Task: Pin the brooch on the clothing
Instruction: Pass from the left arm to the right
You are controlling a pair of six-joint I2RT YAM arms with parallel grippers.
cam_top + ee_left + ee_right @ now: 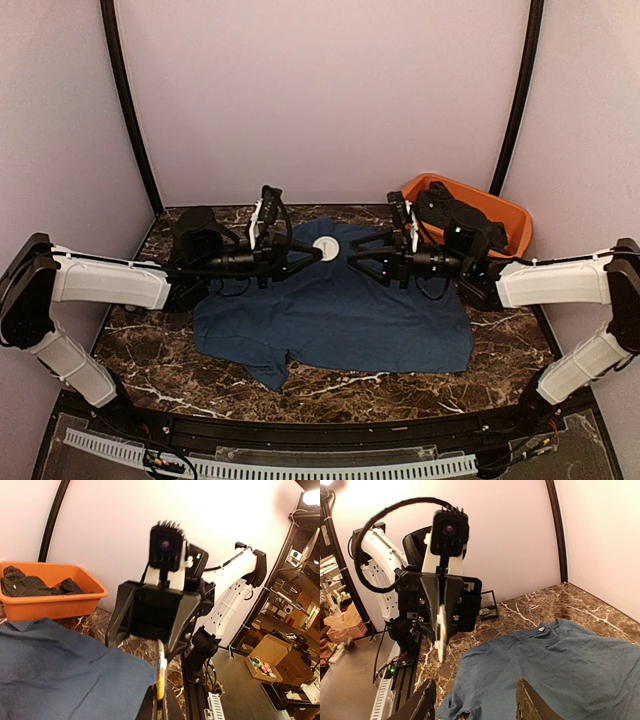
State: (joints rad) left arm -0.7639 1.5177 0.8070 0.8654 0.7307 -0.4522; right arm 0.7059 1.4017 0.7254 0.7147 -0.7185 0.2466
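Top external view: the left hand [316,251] is clamped on a round white brooch [326,248], holding it over the far edge of the navy T-shirt [340,320]. The shirt lies spread on the marble worktop [140,350]. The right hand [353,256] faces the left from just beside it, its fingers apart and empty, so the two hands meet nose to nose.

From the right wrist, the brooch [440,632] shows edge-on between the left hand's closed fingers. It is presented toward the gap between the right fingers [422,705]. The pose appears meant to let the second hand reach the pin side, though the clasp is too small to make out.

An orange tub [470,215] of dark garments sits at the far right corner, apart from the work. Pinning looks not yet begun.
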